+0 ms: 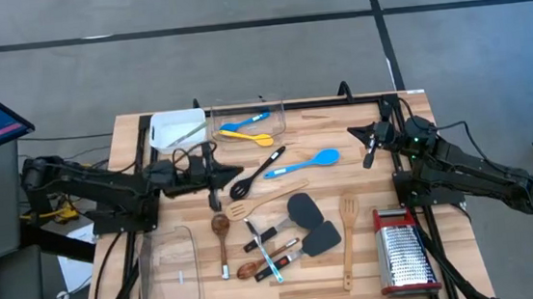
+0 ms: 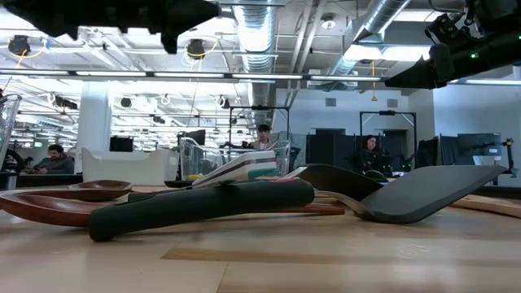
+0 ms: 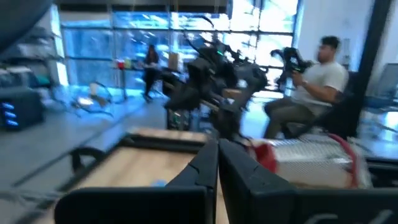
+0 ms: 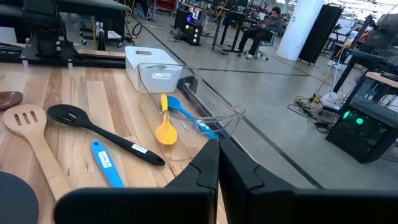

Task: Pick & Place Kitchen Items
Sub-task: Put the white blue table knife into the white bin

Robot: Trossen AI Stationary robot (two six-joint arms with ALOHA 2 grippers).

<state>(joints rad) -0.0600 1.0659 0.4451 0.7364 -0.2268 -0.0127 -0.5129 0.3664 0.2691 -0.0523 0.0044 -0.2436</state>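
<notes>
The kitchen items lie spread over the middle of the wooden table (image 1: 439, 134): a blue spoon (image 1: 303, 164), a black slotted spoon (image 1: 257, 172), wooden spoons and spatulas (image 1: 349, 231), dark grey spatulas (image 1: 303, 207) and small pieces (image 1: 271, 254). A yellow spoon (image 4: 165, 129) and another blue one (image 4: 186, 115) lie in the clear tub (image 1: 248, 120) at the far edge. My left gripper (image 1: 225, 170) is shut and empty, held level above the table's left-middle. My right gripper (image 1: 363, 146) is shut and empty, raised over the far right.
A white tray (image 1: 178, 128) stands beside the far tub. A second clear tub (image 1: 169, 274) stands at the near left. A steel grater with red trim (image 1: 406, 253) lies at the near right. People sit at desks in the room beyond the table.
</notes>
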